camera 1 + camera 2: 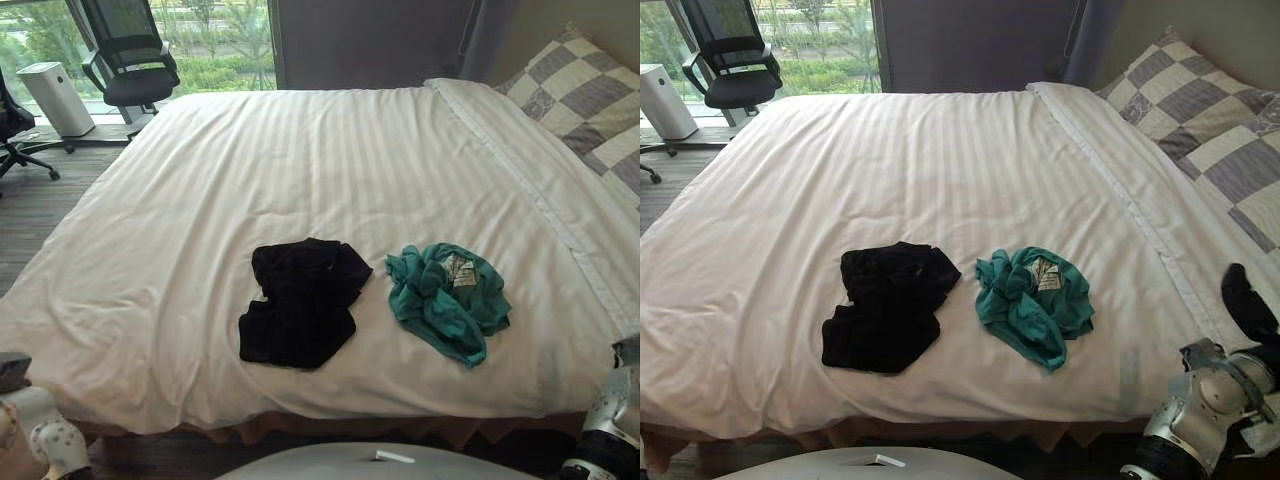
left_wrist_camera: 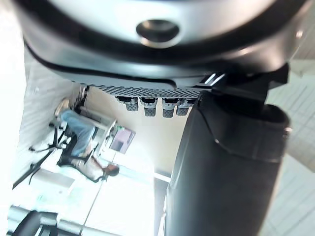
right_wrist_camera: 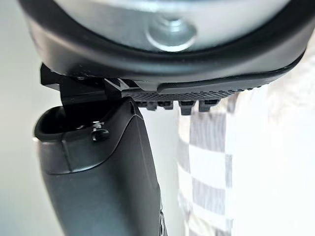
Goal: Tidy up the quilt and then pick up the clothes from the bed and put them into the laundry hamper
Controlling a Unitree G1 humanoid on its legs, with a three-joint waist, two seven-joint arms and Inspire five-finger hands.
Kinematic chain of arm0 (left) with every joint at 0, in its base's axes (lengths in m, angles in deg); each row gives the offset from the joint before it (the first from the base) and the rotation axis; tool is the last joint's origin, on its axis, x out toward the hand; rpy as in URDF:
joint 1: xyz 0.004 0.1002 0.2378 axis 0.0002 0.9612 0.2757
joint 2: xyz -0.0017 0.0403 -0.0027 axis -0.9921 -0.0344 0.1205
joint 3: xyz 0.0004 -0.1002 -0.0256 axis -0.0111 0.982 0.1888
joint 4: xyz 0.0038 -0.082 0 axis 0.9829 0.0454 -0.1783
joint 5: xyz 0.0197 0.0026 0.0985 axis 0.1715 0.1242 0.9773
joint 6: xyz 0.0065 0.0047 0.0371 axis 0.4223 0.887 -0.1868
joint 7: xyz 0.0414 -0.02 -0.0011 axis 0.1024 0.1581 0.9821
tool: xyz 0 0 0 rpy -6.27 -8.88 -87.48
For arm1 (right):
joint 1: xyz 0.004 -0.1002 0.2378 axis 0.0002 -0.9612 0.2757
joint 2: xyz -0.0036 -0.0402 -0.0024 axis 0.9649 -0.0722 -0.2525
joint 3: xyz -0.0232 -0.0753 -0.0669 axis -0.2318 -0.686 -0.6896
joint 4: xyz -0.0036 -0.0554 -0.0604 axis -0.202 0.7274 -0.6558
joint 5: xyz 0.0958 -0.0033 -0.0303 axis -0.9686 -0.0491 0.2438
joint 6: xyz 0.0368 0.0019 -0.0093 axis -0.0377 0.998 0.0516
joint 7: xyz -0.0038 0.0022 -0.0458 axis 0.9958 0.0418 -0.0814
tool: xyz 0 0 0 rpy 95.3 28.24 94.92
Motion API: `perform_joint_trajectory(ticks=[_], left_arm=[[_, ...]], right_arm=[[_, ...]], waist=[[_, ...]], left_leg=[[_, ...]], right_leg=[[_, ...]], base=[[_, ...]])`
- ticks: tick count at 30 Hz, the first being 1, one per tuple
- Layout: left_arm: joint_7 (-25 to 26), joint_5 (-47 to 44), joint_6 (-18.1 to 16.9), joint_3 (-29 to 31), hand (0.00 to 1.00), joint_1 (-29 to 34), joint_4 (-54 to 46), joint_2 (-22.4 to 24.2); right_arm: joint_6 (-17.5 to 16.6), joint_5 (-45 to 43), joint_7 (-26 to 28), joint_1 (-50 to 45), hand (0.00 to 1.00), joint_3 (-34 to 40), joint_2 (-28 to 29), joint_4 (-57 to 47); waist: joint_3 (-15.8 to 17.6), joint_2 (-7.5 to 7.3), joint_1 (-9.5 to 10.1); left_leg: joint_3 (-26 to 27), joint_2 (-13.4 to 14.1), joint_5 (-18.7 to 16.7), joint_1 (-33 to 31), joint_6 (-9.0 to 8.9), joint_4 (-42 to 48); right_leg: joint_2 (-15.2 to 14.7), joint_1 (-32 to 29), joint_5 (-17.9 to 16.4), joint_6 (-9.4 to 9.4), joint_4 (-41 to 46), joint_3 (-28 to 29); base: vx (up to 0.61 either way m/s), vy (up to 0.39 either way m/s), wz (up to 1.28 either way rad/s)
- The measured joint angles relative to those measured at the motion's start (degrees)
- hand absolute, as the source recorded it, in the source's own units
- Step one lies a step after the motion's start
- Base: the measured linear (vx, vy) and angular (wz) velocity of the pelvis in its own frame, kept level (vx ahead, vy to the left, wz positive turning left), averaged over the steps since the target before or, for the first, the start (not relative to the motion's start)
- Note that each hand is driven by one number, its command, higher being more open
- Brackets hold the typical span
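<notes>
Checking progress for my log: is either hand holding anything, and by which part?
Nothing is held. The left hand and right hand are open and empty; the black clothes and teal clothes lie on the quilt.

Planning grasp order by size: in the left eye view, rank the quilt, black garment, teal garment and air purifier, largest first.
1. quilt
2. black garment, only slightly bigger than the next
3. teal garment
4. air purifier, though it stands farther from the camera

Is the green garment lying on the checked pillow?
No, the green garment lies on the white quilt beside the black garment, well apart from the checked pillow.
</notes>
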Motion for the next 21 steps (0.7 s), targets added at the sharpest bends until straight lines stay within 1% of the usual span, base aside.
perform_joint_trajectory(ticks=[1,3,4,7,10,12,14,16,19,20,21], left_arm=[[-0.54,1.12,-0.08,-1.85,1.0,0.07,-1.03,1.13],[-3.18,4.47,-0.08,-7.41,1.0,0.93,-2.68,3.87],[-4.58,4.85,-0.01,-9.93,1.0,1.9,-3.16,5.05],[-5.89,7.79,0.79,-13.67,1.0,2.41,-3.2,7.81],[-7.58,9.13,2.25,-17.2,1.0,3.35,-3.14,9.05],[-8.28,10.87,3.25,-18.14,1.0,3.65,-2.99,9.09],[-8.98,11.33,3.49,-18.85,1.0,3.61,-1.96,9.09],[-9.31,13.23,3.74,-19.19,1.0,3.52,0.35,9.1],[-9.46,13.17,3.93,-19.89,1.0,2.48,3.79,9.13],[-9.46,13.08,4.47,-20.74,1.0,1.41,5.68,9.14],[-9.51,13.04,5.0,-21.74,1.0,0.35,7.01,9.15]], right_arm=[[-0.07,0.0,0.66,0.0,1.0,-1.16,0.0,-0.08],[-0.08,0.0,2.13,0.01,1.0,-3.24,0.0,-0.34],[-0.08,0.0,2.68,0.01,1.0,-4.3,0.0,-1.23],[-0.08,0.06,3.91,0.01,1.0,-6.49,-0.01,-3.65],[-0.25,2.14,5.2,-0.11,1.0,-9.22,0.02,-6.65],[-0.62,2.15,6.14,-0.13,1.0,-10.45,0.17,-7.65],[-1.27,2.2,7.13,-0.29,1.0,-12.0,1.82,-10.02],[-1.62,2.33,8.23,-0.74,1.0,-13.65,3.59,-11.68],[-1.61,3.52,8.78,-1.67,1.0,-15.24,3.85,-11.68],[-1.59,4.53,8.85,-2.44,1.0,-15.55,3.86,-11.68],[-1.54,4.57,8.81,-2.43,1.0,-15.9,3.87,-11.69]], waist=[[0.44,0.0,-0.06],[1.7,0.11,-0.35],[2.43,0.56,-0.63],[4.32,0.43,-1.71],[5.65,-0.37,-2.09],[5.93,-0.64,-2.51],[6.69,-0.68,-3.17],[7.2,-0.35,-3.2],[8.57,-0.1,-3.29],[8.99,0.02,-3.34],[10.34,0.15,-3.56]], left_leg=[[0.08,0.0,0.01,0.05,0.01,0.0],[0.32,0.0,0.08,0.13,0.0,-0.01],[0.61,0.04,0.14,0.21,-0.01,-0.01],[1.21,0.17,0.24,0.43,-0.01,0.01],[2.89,0.3,0.23,0.51,-0.02,0.04],[3.37,0.3,0.23,0.33,-0.01,0.04],[4.13,0.3,0.23,-0.01,-0.01,0.04],[5.66,0.3,0.23,-1.2,-0.01,0.05],[6.92,0.28,0.24,-2.09,0.0,0.05],[7.3,0.24,0.35,-3.1,0.12,0.05],[7.76,0.19,0.49,-3.55,0.23,0.06]], right_leg=[[0.0,0.01,0.01,0.02,0.0,0.14],[-0.01,-0.03,0.05,0.09,0.0,0.39],[0.0,-0.18,0.08,0.13,0.0,0.8],[0.13,-0.47,0.21,0.37,-0.03,1.55],[0.26,-1.64,0.53,0.9,-0.05,3.21],[0.24,-2.19,0.62,1.05,-0.04,3.56],[0.25,-3.11,0.81,1.31,-0.04,4.54],[0.25,-5.35,1.24,1.94,-0.04,6.17],[0.19,-7.09,1.63,2.27,-0.04,7.47],[0.18,-8.34,2.01,2.27,-0.05,7.84],[0.24,-9.11,2.62,2.13,-0.09,8.03]], base=[[-0.05,-0.013,-0.15],[-0.04,-0.016,-0.1],[-0.03,-0.015,-0.1],[-0.01,-0.016,-0.13],[0.0,-0.011,-0.26],[0.0,-0.006,-0.13],[-0.01,0.0,-0.2],[-0.03,0.004,-0.32],[-0.03,0.0,-0.23],[-0.03,-0.001,-0.14],[-0.03,0.002,-0.15]])
